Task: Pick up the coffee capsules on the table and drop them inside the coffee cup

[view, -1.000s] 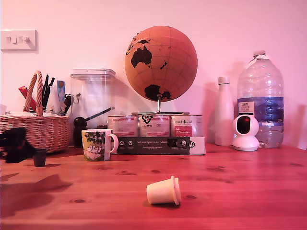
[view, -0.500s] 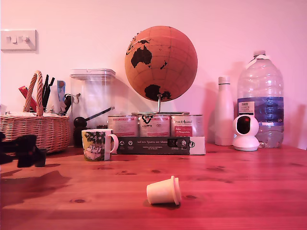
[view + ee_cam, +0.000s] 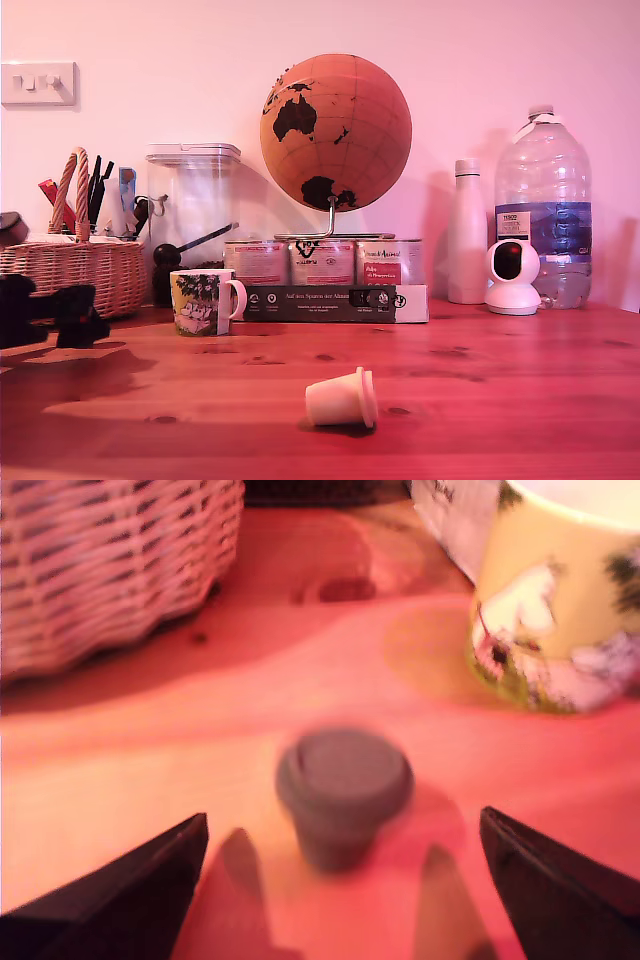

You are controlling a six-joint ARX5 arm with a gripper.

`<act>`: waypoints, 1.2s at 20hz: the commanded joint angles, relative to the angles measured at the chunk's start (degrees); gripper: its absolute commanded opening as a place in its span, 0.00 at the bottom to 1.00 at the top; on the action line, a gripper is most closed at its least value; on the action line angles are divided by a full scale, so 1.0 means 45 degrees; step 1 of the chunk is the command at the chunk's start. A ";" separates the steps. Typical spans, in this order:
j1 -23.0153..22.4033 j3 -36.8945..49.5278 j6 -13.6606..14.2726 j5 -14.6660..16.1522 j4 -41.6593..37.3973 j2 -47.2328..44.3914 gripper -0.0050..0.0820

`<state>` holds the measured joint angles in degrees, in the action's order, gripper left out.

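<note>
I have the gripper (image 3: 340,880) spread wide, holding nothing, its two dark fingers (image 3: 120,890) straddling the dark capsule (image 3: 343,795), which stands on the table (image 3: 480,390) between them but clear of both. In the exterior view the arm sits low at the table's 9 o'clock edge and hides that capsule. The coffee cup (image 3: 203,301) stands near, at about 2 o'clock from the capsule in the wrist view, with the wicker basket (image 3: 75,272) at 10 o'clock. My worry is the close: the capsule is small and tapered, so an off-centre or high pinch could tip it or squirt it toward the basket. The cream capsule (image 3: 342,398) lies on its side at the table's 6 o'clock, well apart, with bare wood all around it. I cannot find a brown capsule.
</note>
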<state>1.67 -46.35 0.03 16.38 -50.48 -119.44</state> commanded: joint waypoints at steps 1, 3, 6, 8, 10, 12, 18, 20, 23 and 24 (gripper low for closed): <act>0.0083 -0.0345 0.0102 0.0083 0.0272 -0.0500 0.96; 0.0107 -0.0801 0.0087 0.0301 0.0656 -0.0869 0.95; 0.0102 -0.1122 0.0092 0.0568 0.1141 -0.1151 0.66; 0.0107 -0.1137 0.0107 0.0636 0.1151 -0.1175 0.35; 0.0107 -0.1137 0.0112 0.0636 0.1132 -0.1175 0.23; 0.0102 -0.1137 0.0112 0.0641 0.1137 -0.1175 0.19; 0.0083 -0.1010 0.0097 0.1559 0.1166 -0.1098 0.15; -0.0015 -0.0675 0.0102 0.1598 0.1127 -0.0767 0.10; -0.0078 -0.0121 0.0102 0.1613 0.1132 -0.0170 0.10; -0.0102 0.0112 0.0107 0.1642 0.1132 0.0087 0.10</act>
<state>1.50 -47.64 0.45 23.55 -45.50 -120.07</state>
